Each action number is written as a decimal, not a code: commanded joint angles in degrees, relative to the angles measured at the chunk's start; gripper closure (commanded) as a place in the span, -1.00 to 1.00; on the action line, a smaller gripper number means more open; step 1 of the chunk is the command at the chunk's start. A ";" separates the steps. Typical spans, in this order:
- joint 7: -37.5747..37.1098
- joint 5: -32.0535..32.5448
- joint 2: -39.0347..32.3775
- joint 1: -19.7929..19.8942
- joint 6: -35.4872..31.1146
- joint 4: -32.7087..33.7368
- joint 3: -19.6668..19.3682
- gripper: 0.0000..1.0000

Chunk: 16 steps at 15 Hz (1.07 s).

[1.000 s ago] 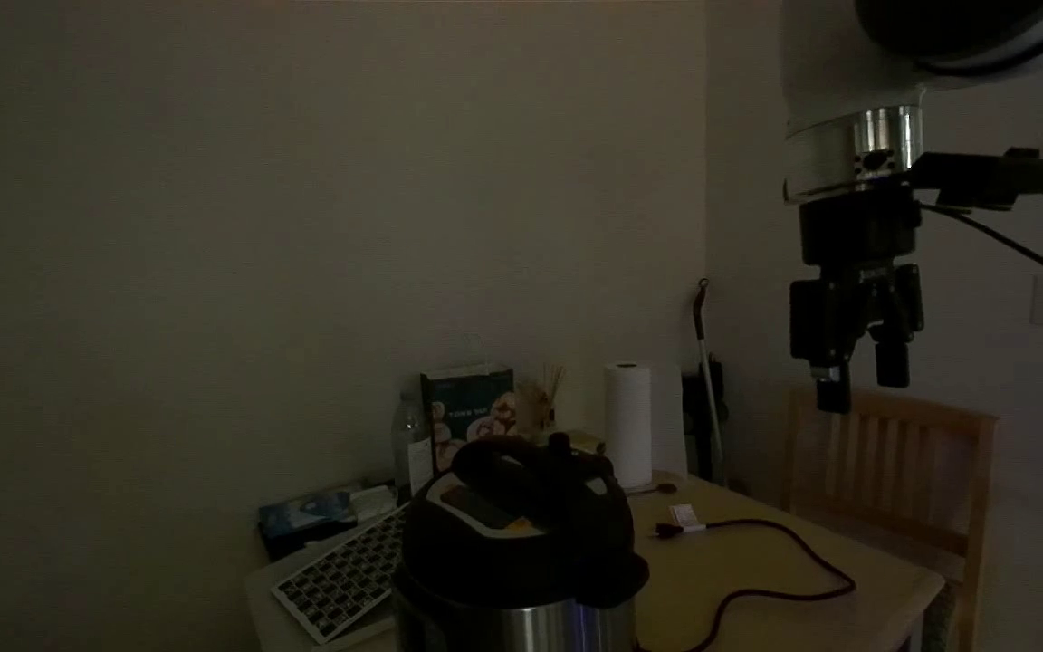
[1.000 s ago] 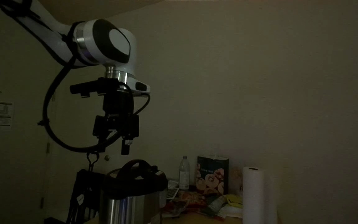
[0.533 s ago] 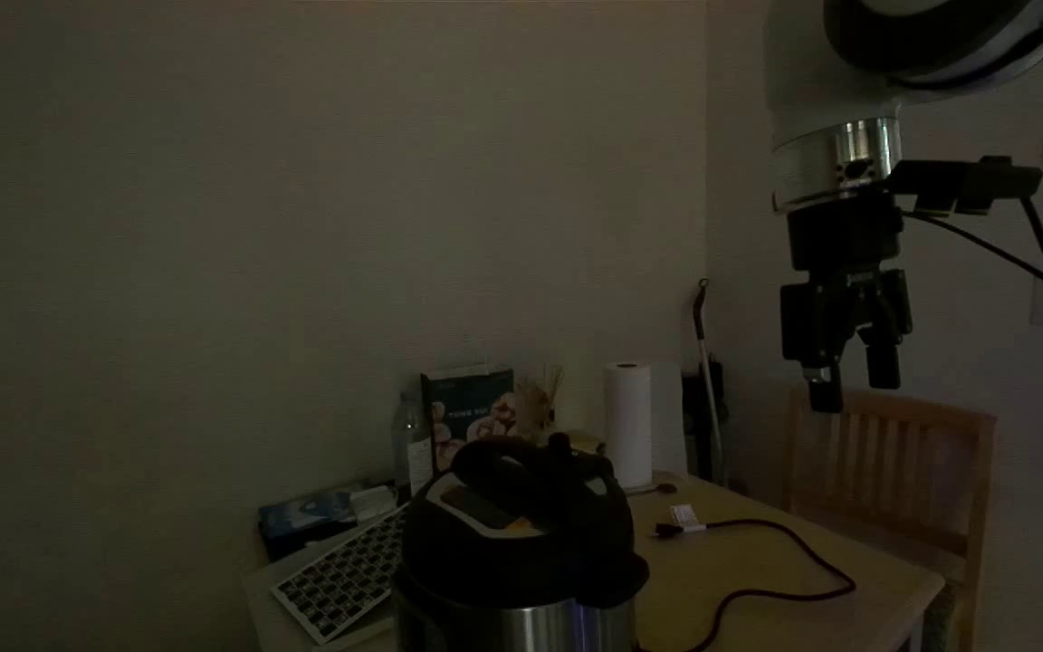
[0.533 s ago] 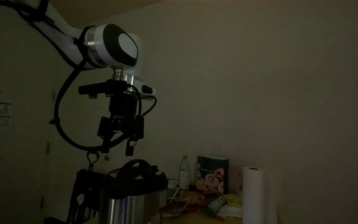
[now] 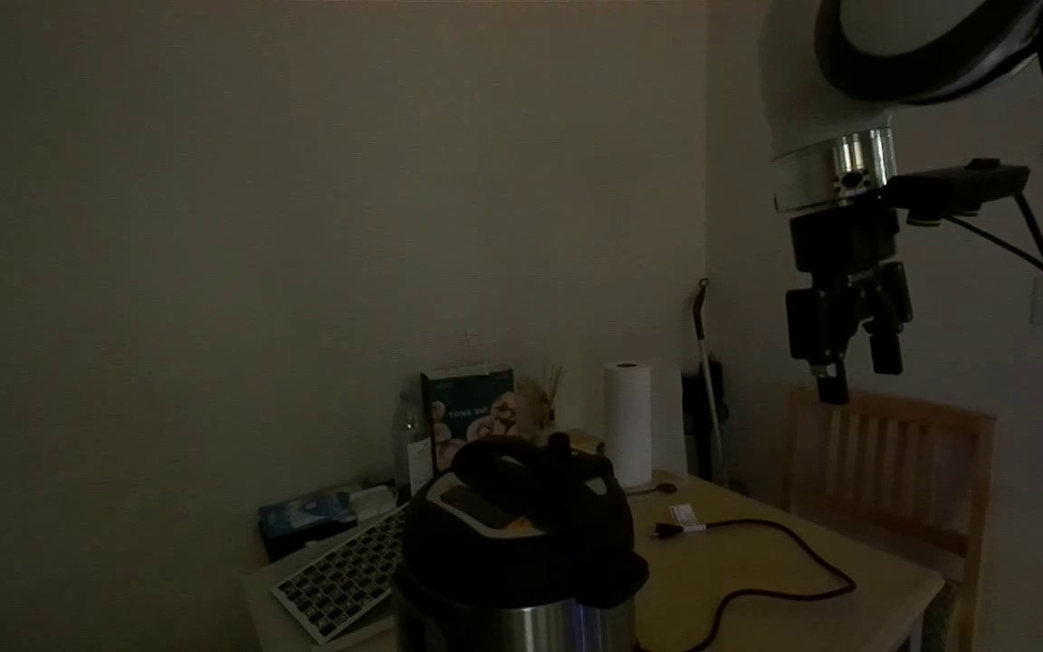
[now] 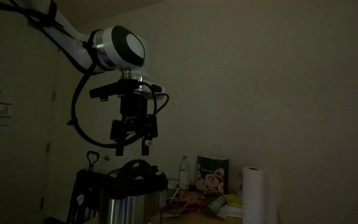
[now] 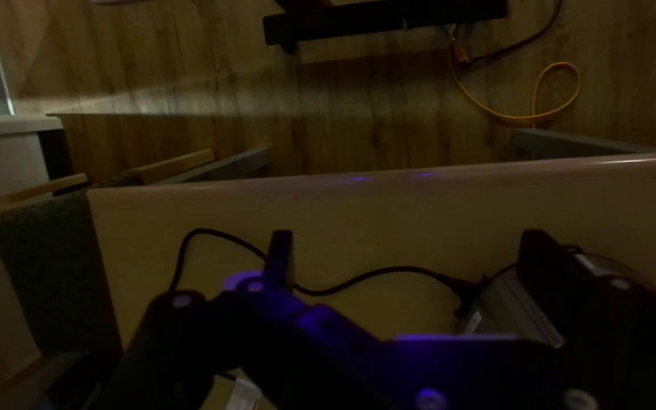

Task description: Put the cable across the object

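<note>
Wrist view: the cable [image 7: 408, 268], a thin, matte black cord, lies in loose, S-like curves on the tabletop [image 7: 362, 228], which is pale and smooth with a rounded edge; a finger hides one short stretch of it. In an exterior view, one end of the cable bears a dark plug [image 5: 668, 530] with a white tag [image 5: 684, 517] beside it; the opposite end reaches the side of the cooker [image 5: 521, 566], a steel drum under a domed black top with an arched handle. The gripper [image 6: 132, 151], black and angular, points downward well above the tabletop, its two fingers spread wide apart. It hangs from the arm [image 6: 107, 43], a smooth white shell with metal collars, from which a black hose [image 6: 73, 105] makes a broad loop. A slanted panel [image 5: 345, 570], white-framed with a grid of dark cells, is partly hidden by the cooker. Farther off stand a printed carton [image 5: 470, 407], a transparent bottle [image 6: 184, 175] and a white cylindrical paper roll [image 5: 628, 426]. Near the tabletop's edge is a slatted wooden chair [image 5: 929, 415]. On the wood-grained floor [image 7: 163, 74], an orange cord [image 7: 516, 118] curls into a loop.
</note>
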<state>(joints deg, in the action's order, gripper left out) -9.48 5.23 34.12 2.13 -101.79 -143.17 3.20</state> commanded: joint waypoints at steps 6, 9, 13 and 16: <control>1.24 10.84 -9.36 0.79 -0.40 5.84 -1.03 -1.00; 1.46 12.04 -12.93 0.79 -0.83 7.75 -1.37 -1.00; 1.54 12.09 -13.29 0.78 -0.83 8.03 -1.39 -1.00; 4.43 13.40 -15.66 1.10 -1.64 9.72 -2.22 -1.00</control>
<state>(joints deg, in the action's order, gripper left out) -7.80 17.23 20.81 3.34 -102.83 -135.20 2.14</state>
